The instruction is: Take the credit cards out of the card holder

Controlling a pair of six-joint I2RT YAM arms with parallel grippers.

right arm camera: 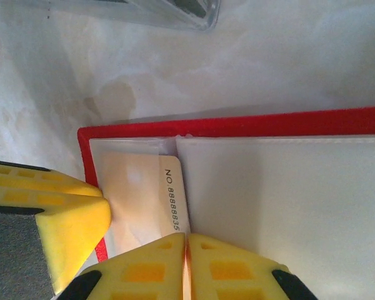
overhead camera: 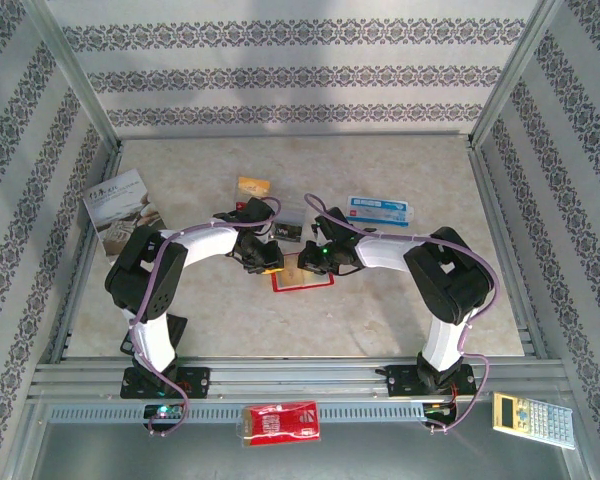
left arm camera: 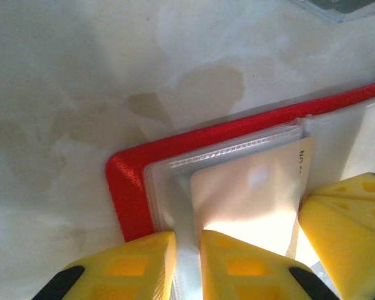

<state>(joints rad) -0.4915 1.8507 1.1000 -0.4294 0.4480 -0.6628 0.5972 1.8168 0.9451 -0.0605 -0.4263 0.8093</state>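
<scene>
- card holder (overhead camera: 302,288) lies open, between both claws.
- left claw (left arm camera: 187,250) narrow, pinching the holder's clear pocket (left arm camera: 172,184).
- right claw (right arm camera: 186,250) nearly closed on pale card (right arm camera: 140,194) at its corner, inside the holder; card's long axis seems to point at this claw.

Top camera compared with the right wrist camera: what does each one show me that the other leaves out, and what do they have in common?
Top camera: a booklet, a calculator, a red packet, plus an orange card and a blue card on the table. Right wrist camera: the number printed on a pale card. Both: the open red card holder with that card in it, and the right pincer, nearly shut, down at it.
</scene>
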